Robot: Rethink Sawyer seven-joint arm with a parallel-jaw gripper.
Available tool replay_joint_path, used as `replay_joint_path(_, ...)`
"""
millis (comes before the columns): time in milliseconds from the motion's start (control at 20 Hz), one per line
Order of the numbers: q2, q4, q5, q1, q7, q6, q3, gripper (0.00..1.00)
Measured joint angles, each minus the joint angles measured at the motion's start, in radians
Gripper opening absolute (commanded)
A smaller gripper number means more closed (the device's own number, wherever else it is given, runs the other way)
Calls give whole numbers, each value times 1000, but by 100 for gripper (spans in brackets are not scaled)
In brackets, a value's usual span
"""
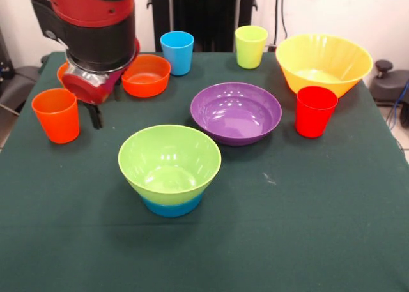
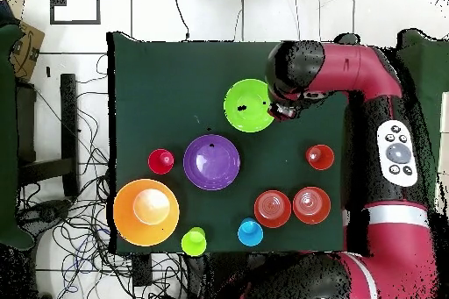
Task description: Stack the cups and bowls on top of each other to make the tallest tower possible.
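1. Front view first: your tower [image 1: 169, 170] is only two pieces so far, the lime green bowl [image 1: 169, 158] sitting on the small blue bowl [image 1: 172, 207], near the middle of the green bench [image 1: 307, 228].
2. Behind it and a bit right you've got the purple bowl [image 1: 236, 112], with the red cup [image 1: 315, 111] just to its right and the big yellow bowl [image 1: 323, 63] at the far right.
3. Along the far edge stand the light blue cup [image 1: 177, 52] and the yellow-green cup [image 1: 250, 46], both upright.
4. On the left, the orange cup [image 1: 56, 115] stands by itself. One orange bowl [image 1: 146, 75] is in plain sight, and a second orange bowl [image 1: 62, 73] only peeks out behind the arm.
5. The gripper [image 1: 96, 113] hangs at the left between the orange cup and the orange bowl. You only see a dark tip under the red housing, but the jaws are open and hold nothing.
6. Overhead view: the arm's head [image 2: 294, 85] sits right beside the lime green bowl [image 2: 249, 105] and hides the gripper. The purple bowl [image 2: 211, 161] is mid-bench, and both orange bowls [image 2: 273, 209] sit side by side, touching or nearly so.
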Motion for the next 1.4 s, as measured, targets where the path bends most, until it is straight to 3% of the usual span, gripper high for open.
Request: replay_joint_path(1400, -13, -8, -3, 8, 0, 0, 0, 100)
